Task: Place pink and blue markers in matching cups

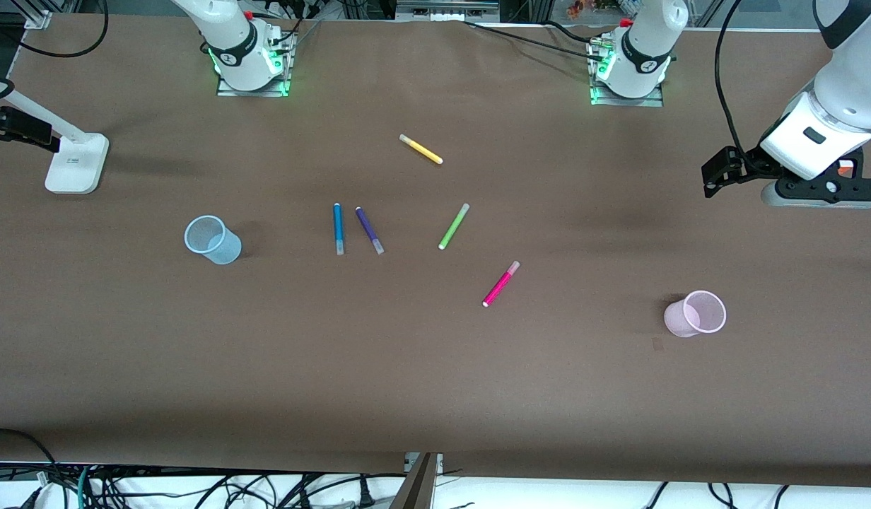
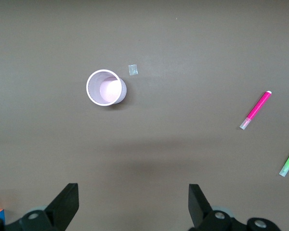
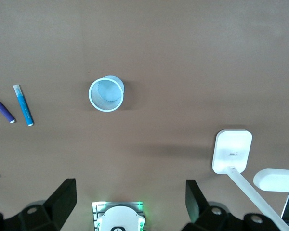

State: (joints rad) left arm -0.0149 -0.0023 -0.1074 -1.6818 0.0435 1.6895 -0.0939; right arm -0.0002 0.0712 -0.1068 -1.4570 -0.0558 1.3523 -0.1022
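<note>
The pink marker [image 1: 501, 283] lies flat near the table's middle and also shows in the left wrist view [image 2: 256, 110]. The blue marker [image 1: 338, 227] lies flat beside a purple one and shows in the right wrist view [image 3: 23, 105]. The pale blue cup [image 1: 212, 240] stands upright toward the right arm's end, also in the right wrist view [image 3: 106, 93]. The pale pink cup [image 1: 696, 313] stands upright toward the left arm's end, also in the left wrist view [image 2: 106, 87]. My left gripper [image 1: 821, 201] [image 2: 133, 197] hangs open and empty high over the left arm's end. My right gripper [image 3: 130, 195] is open and empty, high over its own base; the front view shows it at its left edge.
A purple marker [image 1: 369, 230], a lime-green marker [image 1: 453, 226] and a yellow marker [image 1: 421, 149] lie loose around the middle. A white stand [image 1: 77, 162] sits at the right arm's end. A small scrap of tape [image 2: 133, 70] lies by the pink cup.
</note>
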